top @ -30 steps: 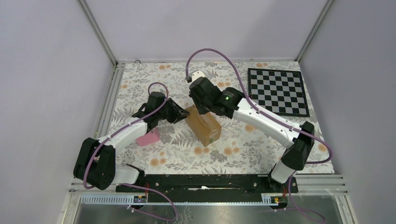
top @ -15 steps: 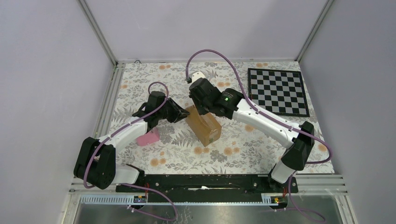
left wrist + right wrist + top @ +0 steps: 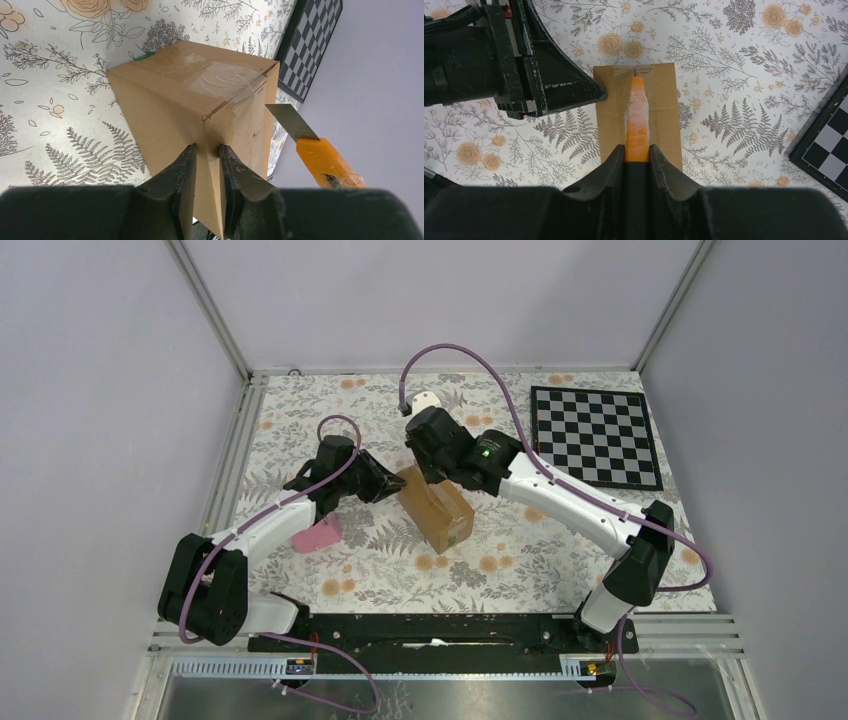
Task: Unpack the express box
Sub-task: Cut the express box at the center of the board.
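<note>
The express box point(image 3: 440, 510), a brown carton with clear tape along its top seam, lies on the floral mat. My left gripper point(image 3: 388, 483) is at its left end. In the left wrist view its fingers point(image 3: 186, 156) pinch a corner edge of the box point(image 3: 200, 90), so the gripper point(image 3: 207, 150) is shut on it. My right gripper point(image 3: 432, 470) hangs over the box's far end and is shut point(image 3: 637, 149) on an orange cutter point(image 3: 637, 115). The cutter points along the box's point(image 3: 664, 105) taped seam. Its steel blade point(image 3: 291, 120) is out, just beside the box's top edge.
A pink wedge point(image 3: 318, 534) lies on the mat under the left forearm. A black-and-white chessboard point(image 3: 595, 435) sits at the back right. The left arm's wrist point(image 3: 499, 65) is close to the box's left side in the right wrist view.
</note>
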`<action>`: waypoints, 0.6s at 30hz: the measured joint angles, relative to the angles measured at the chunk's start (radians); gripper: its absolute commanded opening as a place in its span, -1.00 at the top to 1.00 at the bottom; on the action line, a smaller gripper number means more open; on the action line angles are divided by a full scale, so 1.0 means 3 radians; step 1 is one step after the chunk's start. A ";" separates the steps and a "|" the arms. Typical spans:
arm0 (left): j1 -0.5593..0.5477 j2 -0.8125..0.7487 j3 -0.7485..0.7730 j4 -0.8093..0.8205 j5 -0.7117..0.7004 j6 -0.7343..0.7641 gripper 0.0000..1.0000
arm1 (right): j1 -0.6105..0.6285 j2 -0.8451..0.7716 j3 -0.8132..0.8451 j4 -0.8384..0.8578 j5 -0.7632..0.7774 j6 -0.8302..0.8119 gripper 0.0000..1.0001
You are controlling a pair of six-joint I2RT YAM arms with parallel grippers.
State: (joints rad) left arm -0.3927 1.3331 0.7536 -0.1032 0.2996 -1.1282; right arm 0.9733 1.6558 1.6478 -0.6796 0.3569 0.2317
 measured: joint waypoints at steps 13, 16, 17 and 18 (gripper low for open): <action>0.0000 0.0018 0.0029 -0.0024 0.0000 -0.0001 0.58 | 0.0000 0.0000 -0.0094 0.0041 -0.0036 0.0004 1.00; 0.0000 0.0018 0.0029 -0.0025 -0.0001 -0.0008 0.59 | 0.0000 0.0000 -0.0100 0.0039 -0.0037 0.0014 1.00; 0.0000 0.0018 0.0029 -0.0025 -0.0003 -0.0010 0.59 | 0.0000 0.0000 -0.0100 0.0039 -0.0037 0.0018 1.00; 0.0000 0.0018 0.0029 -0.0027 -0.0003 -0.0014 0.59 | 0.0000 0.0000 -0.0100 0.0039 -0.0037 0.0022 1.00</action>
State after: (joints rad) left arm -0.3927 1.3384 0.7624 -0.1112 0.2989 -1.1324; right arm 0.9733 1.6558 1.6176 -0.6678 0.3458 0.2382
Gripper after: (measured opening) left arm 0.214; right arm 0.263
